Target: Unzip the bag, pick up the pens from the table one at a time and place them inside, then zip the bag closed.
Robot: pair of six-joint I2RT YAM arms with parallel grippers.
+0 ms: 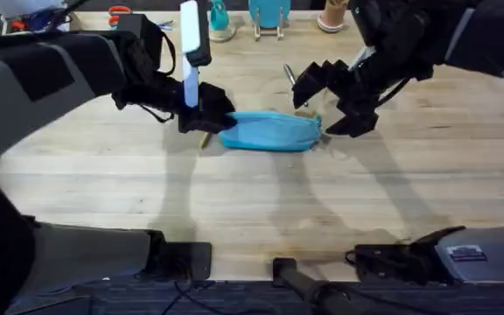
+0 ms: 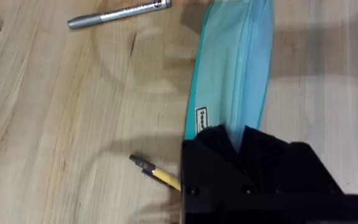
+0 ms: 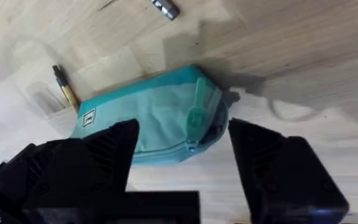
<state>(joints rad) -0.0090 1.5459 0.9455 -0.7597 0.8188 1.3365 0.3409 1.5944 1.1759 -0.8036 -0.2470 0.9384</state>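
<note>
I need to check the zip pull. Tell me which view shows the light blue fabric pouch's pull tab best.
The right wrist view: the pull tab faces the camera between the open right gripper fingers. The left wrist view shows the pouch's zip line; overhead shows its outline.

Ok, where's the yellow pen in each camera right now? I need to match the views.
Overhead: yellow pen peeks out on the table below the left gripper, at the bag's left end.
Left wrist: pen lies beside the gripper body, near the bag.
Right wrist: pen lies past the bag's far end.
Shared landmark: the bag's small white label.
</note>
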